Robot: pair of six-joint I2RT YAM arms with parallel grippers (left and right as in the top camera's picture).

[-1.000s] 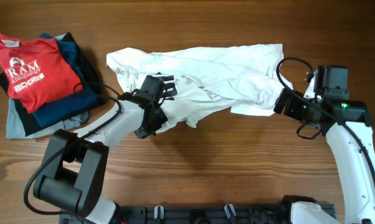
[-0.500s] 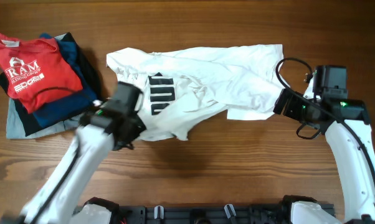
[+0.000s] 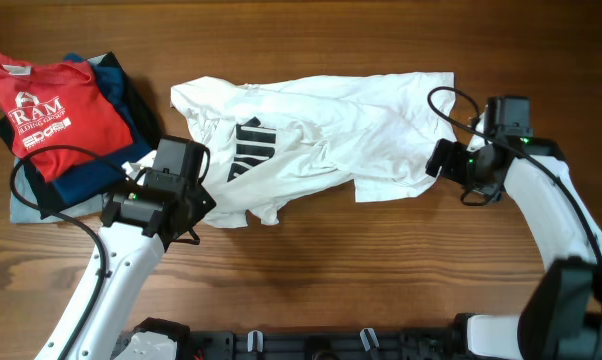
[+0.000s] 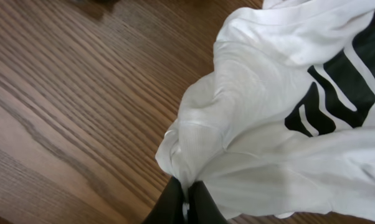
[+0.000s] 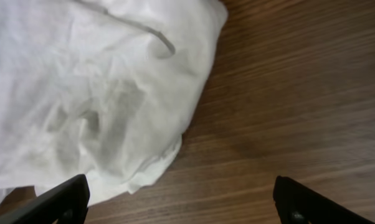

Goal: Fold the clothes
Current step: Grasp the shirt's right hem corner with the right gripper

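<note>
I count one white T-shirt [image 3: 321,140] lying crumpled and spread across the middle of the wooden table [image 3: 381,270], running from 11 towards 2 o'clock, with its black striped print [image 3: 249,150] facing up. At 10 o'clock sits one stack of folded clothes. It has a red T-shirt [image 3: 46,105] on top, with a blue garment [image 3: 111,165], a dark one [image 3: 141,105] and a grey one [image 3: 26,200] showing beneath, so four layers as far as I can tell.

My left arm reaches in from 7 o'clock. The left gripper [image 3: 203,200] is at the shirt's lower-left edge, and the wrist camera shows its fingers [image 4: 175,205] pinched tight on a bunched fold of the white cloth.

My right arm comes in from 4 o'clock and bends towards 9. The right gripper [image 3: 439,160] is at the shirt's right-hand end, and the wrist view shows its two fingers spread wide, grasping nothing. The shirt's edge lies at one fingertip and bare wood at the other.
</note>
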